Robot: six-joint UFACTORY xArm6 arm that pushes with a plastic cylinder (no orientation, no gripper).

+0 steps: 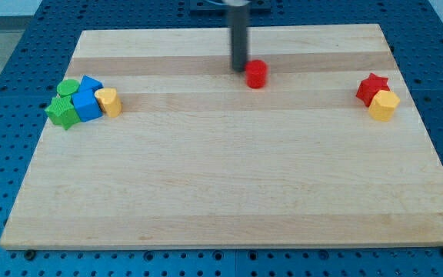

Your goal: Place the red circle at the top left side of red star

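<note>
The red circle (257, 74) stands on the wooden board near the view's top centre. My tip (239, 70) is just to the left of it, touching or almost touching its left side. The red star (371, 88) sits far to the view's right, with a yellow hexagon block (384, 105) touching its lower right. The red circle is well to the left of the star and slightly higher in the view.
At the view's left is a tight cluster: a green circle (68, 88), a green star (63, 113), two blue blocks (88, 101) and a yellow block (109, 101). The board's top edge (229, 29) passes behind my rod.
</note>
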